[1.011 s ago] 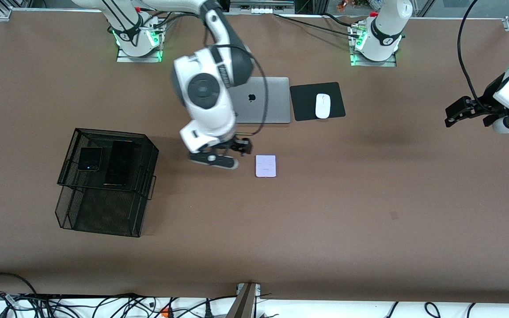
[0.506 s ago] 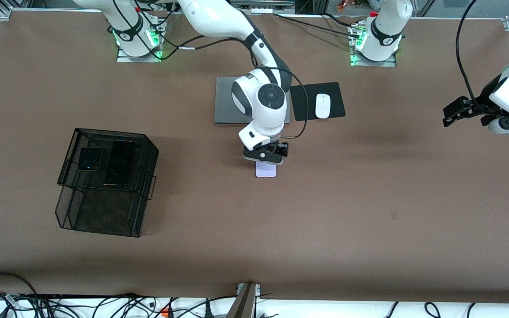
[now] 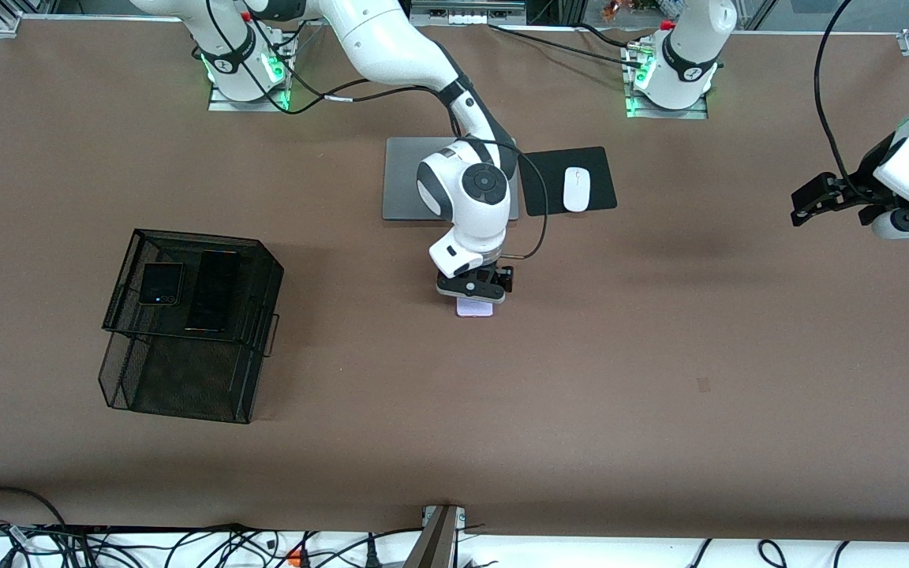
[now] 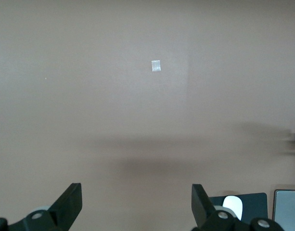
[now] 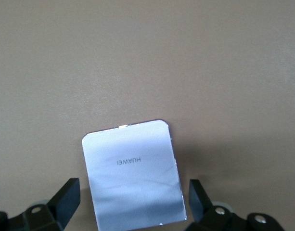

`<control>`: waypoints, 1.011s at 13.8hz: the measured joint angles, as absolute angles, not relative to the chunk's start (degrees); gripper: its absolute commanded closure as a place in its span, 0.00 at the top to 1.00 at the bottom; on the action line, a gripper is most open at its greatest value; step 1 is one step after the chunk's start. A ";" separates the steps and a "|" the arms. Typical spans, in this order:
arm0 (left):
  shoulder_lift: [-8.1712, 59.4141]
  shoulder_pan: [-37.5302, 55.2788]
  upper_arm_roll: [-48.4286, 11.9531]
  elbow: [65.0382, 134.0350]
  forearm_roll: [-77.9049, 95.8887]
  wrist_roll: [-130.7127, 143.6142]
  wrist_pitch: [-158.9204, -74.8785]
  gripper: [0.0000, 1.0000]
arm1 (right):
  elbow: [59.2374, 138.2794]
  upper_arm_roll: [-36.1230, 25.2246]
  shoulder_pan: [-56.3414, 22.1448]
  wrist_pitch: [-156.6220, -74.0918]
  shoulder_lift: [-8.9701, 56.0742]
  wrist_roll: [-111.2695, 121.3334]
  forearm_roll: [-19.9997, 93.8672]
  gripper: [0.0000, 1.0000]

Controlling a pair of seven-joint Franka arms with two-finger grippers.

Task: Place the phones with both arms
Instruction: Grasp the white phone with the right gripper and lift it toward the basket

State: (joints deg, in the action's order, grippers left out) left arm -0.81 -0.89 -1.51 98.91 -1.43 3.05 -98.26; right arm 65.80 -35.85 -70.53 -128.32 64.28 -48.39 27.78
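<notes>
Lavender phone [image 5: 132,173] flat on the table [image 3: 660,355], directly under your right pincer [image 3: 473,293], between its spread fingers, ready for grasping | two black phones [image 3: 190,288] in mesh basket [image 3: 253,260] | left pincer [image 4: 137,204] spread, waiting over bare table.

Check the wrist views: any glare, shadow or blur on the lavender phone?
Right wrist view: lavender phone sharp, logo legible, bright sheen on top, shadowed near the right end effector. Left wrist view: soft shadow bands on bare table, no phone in frame.
</notes>
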 measured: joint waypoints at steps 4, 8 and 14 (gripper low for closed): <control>-0.81 -0.89 -1.51 98.92 -1.43 3.04 -98.26 1.00 | 65.76 -35.46 -70.59 -129.52 65.06 -48.35 27.26 1.00; -0.81 -0.89 -1.51 98.93 -1.43 3.04 -98.26 1.00 | 65.71 -35.24 -70.61 -129.64 65.29 -48.28 26.35 0.28; -0.81 -0.82 -1.51 98.90 -1.43 3.04 -98.27 1.00 | 63.49 -37.46 -69.95 -121.81 63.00 -46.05 25.63 0.14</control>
